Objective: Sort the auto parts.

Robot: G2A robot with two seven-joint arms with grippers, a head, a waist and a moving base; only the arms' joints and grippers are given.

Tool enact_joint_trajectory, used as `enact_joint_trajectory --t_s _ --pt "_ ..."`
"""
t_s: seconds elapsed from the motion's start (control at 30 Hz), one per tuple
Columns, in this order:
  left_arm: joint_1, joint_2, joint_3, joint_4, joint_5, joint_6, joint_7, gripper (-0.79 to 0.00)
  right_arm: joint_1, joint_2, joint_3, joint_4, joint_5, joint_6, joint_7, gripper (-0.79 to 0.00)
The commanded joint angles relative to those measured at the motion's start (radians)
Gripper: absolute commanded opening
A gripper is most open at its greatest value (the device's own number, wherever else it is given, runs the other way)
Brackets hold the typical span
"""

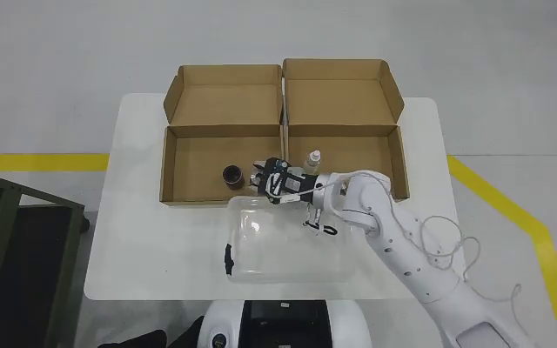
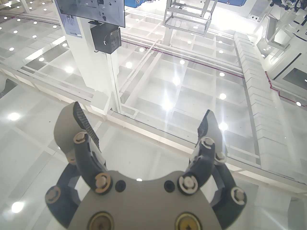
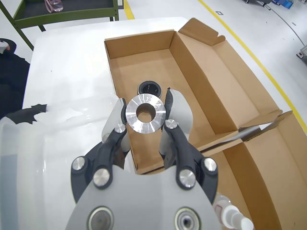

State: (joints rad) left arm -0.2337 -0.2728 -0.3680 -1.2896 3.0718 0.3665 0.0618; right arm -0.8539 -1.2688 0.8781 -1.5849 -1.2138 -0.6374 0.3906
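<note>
My right gripper (image 3: 145, 99) is clenched on a shiny metal ring (image 3: 154, 122). It holds the ring over the brown box (image 1: 196, 165), close to the box's near wall. A black ring (image 1: 232, 175) lies on the floor of that box. A second box (image 1: 348, 152) touches its side, with a small bottle (image 1: 312, 158) inside. A clear tub (image 1: 287, 252) sits just beside the brown box. My left gripper (image 2: 142, 108) is spread wide and holds nothing.

Top overhead, right wrist close, sharing box (image 1: 196, 165); left faces ceiling (image 2: 191, 84).
</note>
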Motion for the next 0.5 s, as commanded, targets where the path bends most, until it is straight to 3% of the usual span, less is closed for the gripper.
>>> enact_joint_trajectory --t_s 0.0,0.47 --pt "0.000 0.000 0.000 0.000 0.000 0.000 0.000 0.000 0.019 -0.006 -0.013 0.028 0.000 0.010 0.002 -0.785" --pt "0.000 0.000 0.000 0.000 0.000 0.000 0.000 0.000 0.123 -0.047 -0.098 0.163 -0.034 0.059 0.047 -0.785"
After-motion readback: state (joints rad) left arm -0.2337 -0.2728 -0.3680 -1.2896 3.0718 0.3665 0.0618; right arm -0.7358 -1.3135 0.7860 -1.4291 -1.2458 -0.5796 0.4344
